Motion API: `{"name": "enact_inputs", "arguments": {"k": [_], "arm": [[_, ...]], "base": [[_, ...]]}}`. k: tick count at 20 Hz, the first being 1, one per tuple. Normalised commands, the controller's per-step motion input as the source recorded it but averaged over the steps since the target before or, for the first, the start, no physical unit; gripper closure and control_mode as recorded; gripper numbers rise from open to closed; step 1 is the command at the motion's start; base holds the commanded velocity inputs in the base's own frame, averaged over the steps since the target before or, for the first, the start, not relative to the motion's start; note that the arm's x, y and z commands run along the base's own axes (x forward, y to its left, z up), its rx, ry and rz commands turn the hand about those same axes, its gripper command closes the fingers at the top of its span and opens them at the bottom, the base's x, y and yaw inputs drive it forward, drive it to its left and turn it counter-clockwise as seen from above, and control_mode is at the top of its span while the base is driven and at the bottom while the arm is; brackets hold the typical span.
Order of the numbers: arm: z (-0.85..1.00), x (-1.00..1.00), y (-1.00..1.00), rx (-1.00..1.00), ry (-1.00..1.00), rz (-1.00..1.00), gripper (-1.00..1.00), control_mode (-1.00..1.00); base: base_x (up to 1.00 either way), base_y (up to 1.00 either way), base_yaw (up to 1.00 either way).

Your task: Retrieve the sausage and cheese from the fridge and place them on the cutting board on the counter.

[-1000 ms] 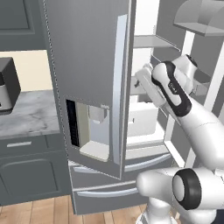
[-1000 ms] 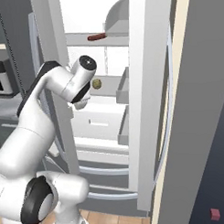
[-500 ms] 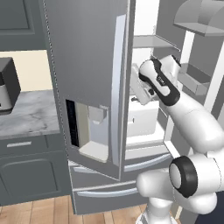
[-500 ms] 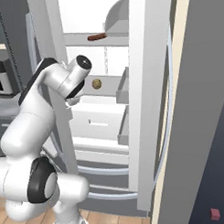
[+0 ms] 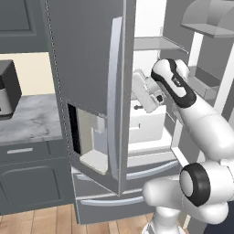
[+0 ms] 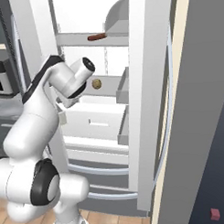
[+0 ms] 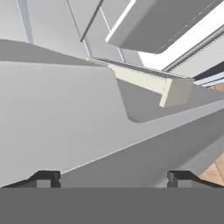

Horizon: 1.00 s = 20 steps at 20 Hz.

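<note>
Reddish-brown sausage lies on the upper shelf of the open fridge; cheese on the shelf below. End effector inside the fridge, fingers wide apart, holding nothing. Marble bench left of the fridge.

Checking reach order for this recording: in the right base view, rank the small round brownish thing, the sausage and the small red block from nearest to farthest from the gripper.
Gripper: jaws open, empty, at the fridge.
1. Small round brownish thing: just right of the wrist, on the middle shelf.
2. Sausage: above, on the upper shelf.
3. Small red block: far lower right, outside the fridge.
</note>
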Motion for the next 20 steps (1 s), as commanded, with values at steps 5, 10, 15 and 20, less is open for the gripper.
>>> {"name": "enact_inputs", "arguments": {"k": [5,10,15,20], "arm": [[-0.2,-0.36,0.92,-0.06,-0.07,0.09,-1.0,-1.0],[-0.16,-0.23,0.94,-0.1,-0.06,0.03,-1.0,-1.0],[-0.16,-0.07,0.94,-0.12,-0.03,0.04,-1.0,-1.0],[-0.12,0.0,0.94,-0.12,0.0,0.06,-1.0,-1.0]], "base": [[0.0,0.0,0.0],[0.0,0.0,0.0],[0.0,0.0,0.0],[0.0,0.0,0.0]]}}
